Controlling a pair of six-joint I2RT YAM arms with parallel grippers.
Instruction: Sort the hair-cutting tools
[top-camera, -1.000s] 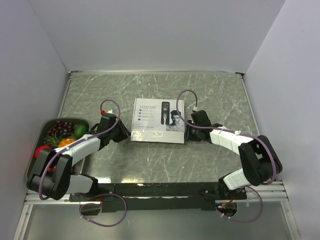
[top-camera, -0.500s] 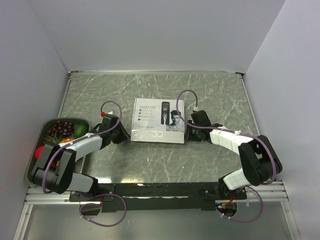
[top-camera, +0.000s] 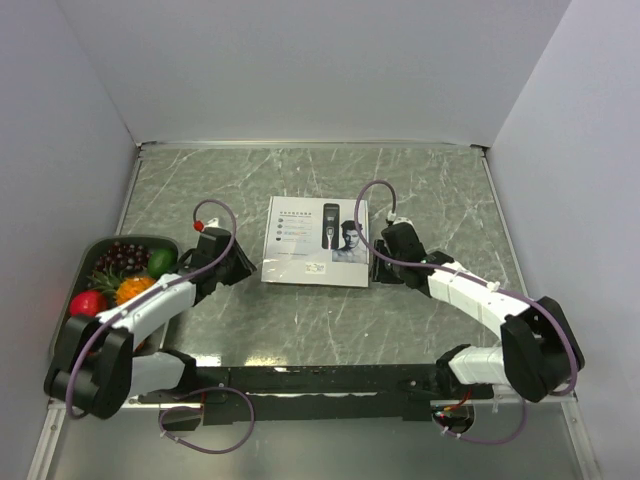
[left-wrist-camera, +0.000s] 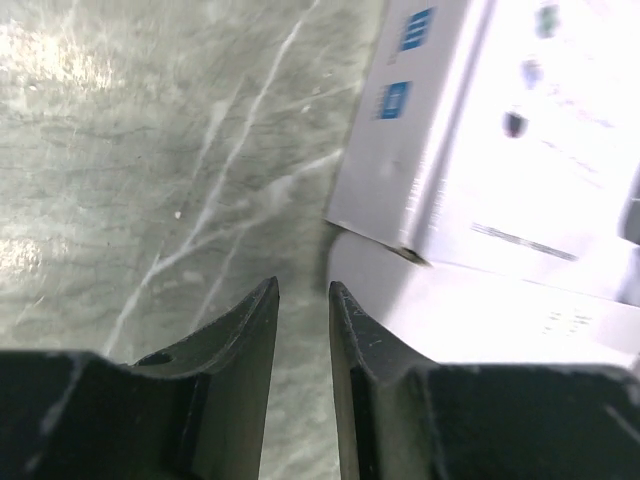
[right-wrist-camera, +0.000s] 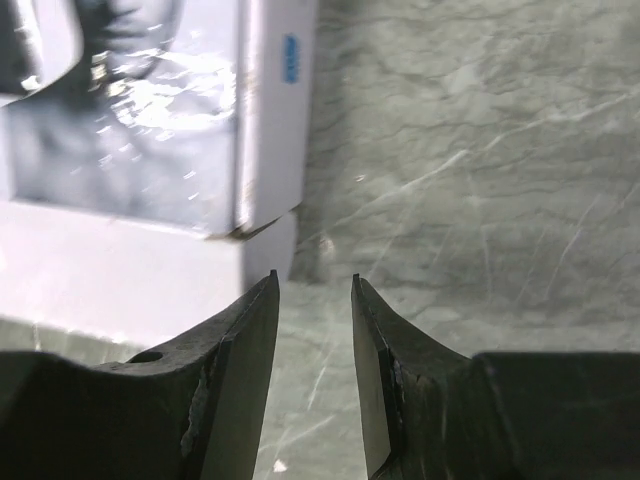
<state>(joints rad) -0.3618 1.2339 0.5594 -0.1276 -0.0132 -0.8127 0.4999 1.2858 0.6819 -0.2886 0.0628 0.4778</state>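
**A:** The left gripper (top-camera: 246, 267) is down low at the near left corner of the white box (top-camera: 300, 250). Its jaws are only a narrow slit apart, with nothing between them.

**B:** Is it touching the cardboard?

**A:** I can't tell. From its wrist camera, the box corner sits just beyond one fingertip (left-wrist-camera: 340, 300), off to the side of the gap.

**B:** And the other one?

**A:** The right gripper (top-camera: 378, 262) mirrors it at the box's near right corner. Its jaws are slightly parted and empty too, with bare marble table (top-camera: 300, 180) showing through the gap.

**B:** So where are the hair-cutting tools?

**A:** I can't tell. The only clipper I see is the printed clipper (top-camera: 330, 226) on the box's top, beside the man's face.

**B:** Anything else around?

**A:** A dark tray (top-camera: 140, 240) sits well to the left of the box. It holds fruit (top-camera: 133, 288): dark grapes, something green, something orange and something red.
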